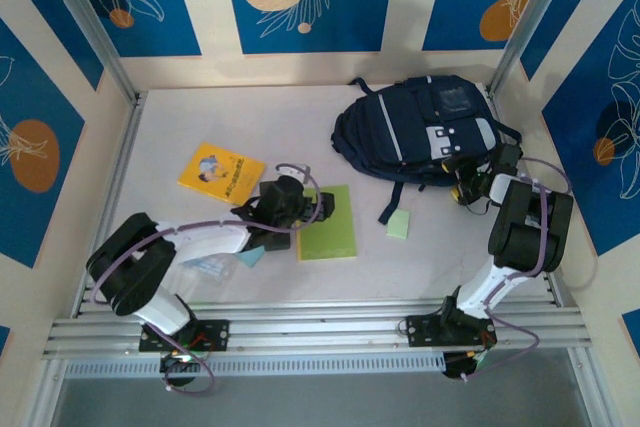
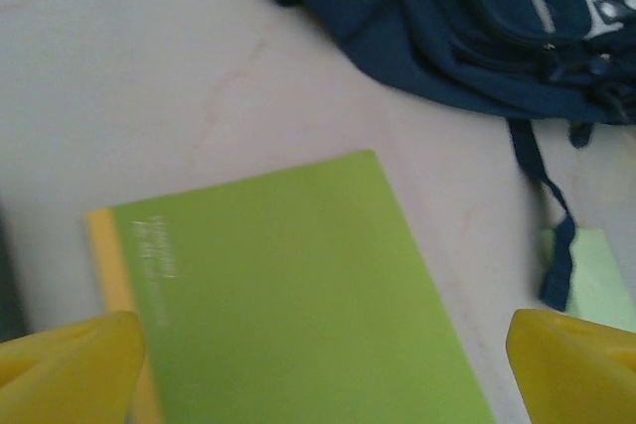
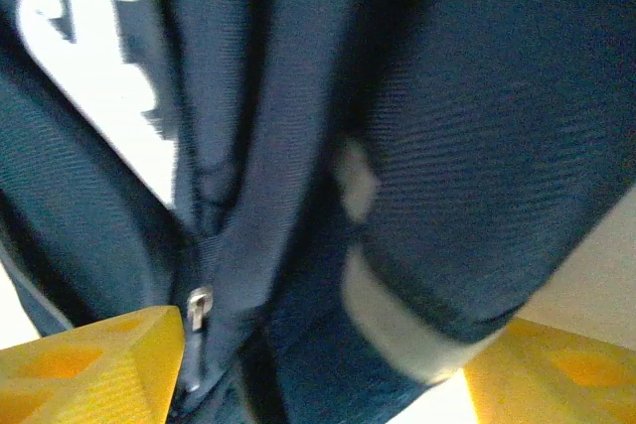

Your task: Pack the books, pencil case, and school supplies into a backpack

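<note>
Showing the packing layout: one navy blue fabric backpack [image 1: 420,127] lies far right on the table [image 1: 200,117]. The left gripper [image 2: 318,374], jaws wide, hovers over the lime-green thin book [image 2: 288,295] at centre. The right gripper [image 3: 318,364] straddles a backpack fold beside the zip; whether it grips cannot be told. The fabric is judged soft and limp, so take it at the zip edge. The books, thin and flush to the table, likely need an edge lift. Count: two books, including the orange-yellow pictured book [image 1: 221,172]; one pale green pad [image 1: 398,225]; one light blue pad [image 1: 250,257].
</note>
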Robot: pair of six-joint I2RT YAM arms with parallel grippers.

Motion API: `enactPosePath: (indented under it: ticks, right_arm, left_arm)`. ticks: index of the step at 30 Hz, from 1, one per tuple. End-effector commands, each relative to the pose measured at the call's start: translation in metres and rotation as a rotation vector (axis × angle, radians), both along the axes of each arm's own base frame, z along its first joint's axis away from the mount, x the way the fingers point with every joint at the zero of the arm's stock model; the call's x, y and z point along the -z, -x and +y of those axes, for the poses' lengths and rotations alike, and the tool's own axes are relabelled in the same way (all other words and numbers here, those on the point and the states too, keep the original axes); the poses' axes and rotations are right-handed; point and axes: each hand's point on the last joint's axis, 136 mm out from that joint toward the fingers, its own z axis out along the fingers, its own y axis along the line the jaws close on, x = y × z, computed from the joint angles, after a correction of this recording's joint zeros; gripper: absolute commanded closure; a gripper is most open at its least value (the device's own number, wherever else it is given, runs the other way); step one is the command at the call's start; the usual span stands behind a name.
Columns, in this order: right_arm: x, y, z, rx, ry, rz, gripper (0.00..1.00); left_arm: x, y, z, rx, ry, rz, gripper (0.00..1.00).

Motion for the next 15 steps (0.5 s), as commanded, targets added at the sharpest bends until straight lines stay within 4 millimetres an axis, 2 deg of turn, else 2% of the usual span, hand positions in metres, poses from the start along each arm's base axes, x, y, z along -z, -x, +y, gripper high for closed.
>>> enactPosePath:
  ticks: [1, 3, 4, 5, 7, 10, 13, 15]
  right_arm:
    - [0.002, -0.006, -0.001, 0.045, -0.044, 0.001, 0.27]
    - [0.007, -0.010, -0.003, 0.055, -0.043, 0.003, 0.31]
    - [0.007, -0.014, -0.003, 0.053, -0.051, -0.002, 0.37]
    - [0.006, -0.018, -0.002, 0.044, -0.057, -0.016, 0.47]
    - [0.002, -0.025, 0.000, 0.024, -0.070, -0.042, 0.73]
    - [-0.013, -0.032, 0.008, -0.028, -0.073, -0.089, 0.97]
    - [-0.042, -0.029, 0.028, -0.093, -0.069, -0.144, 1.00]
    - [-0.066, -0.024, 0.049, -0.156, -0.043, -0.174, 1.00]
  left_arm:
    - [-0.019, 0.002, -0.034, 0.062, 0.048, -0.033, 0.07]
    - [-0.019, 0.004, -0.046, 0.098, 0.036, -0.036, 0.06]
    - [-0.018, 0.004, -0.050, 0.110, 0.031, -0.035, 0.06]
    - [-0.017, 0.004, -0.052, 0.119, 0.028, -0.035, 0.06]
    - [-0.017, 0.004, -0.058, 0.144, 0.024, -0.044, 0.06]
    - [-0.018, 0.004, -0.067, 0.202, 0.006, -0.065, 0.06]
    - [-0.019, 0.006, -0.077, 0.264, 0.004, -0.074, 0.05]
    - [-0.024, 0.010, -0.088, 0.321, 0.020, -0.084, 0.06]
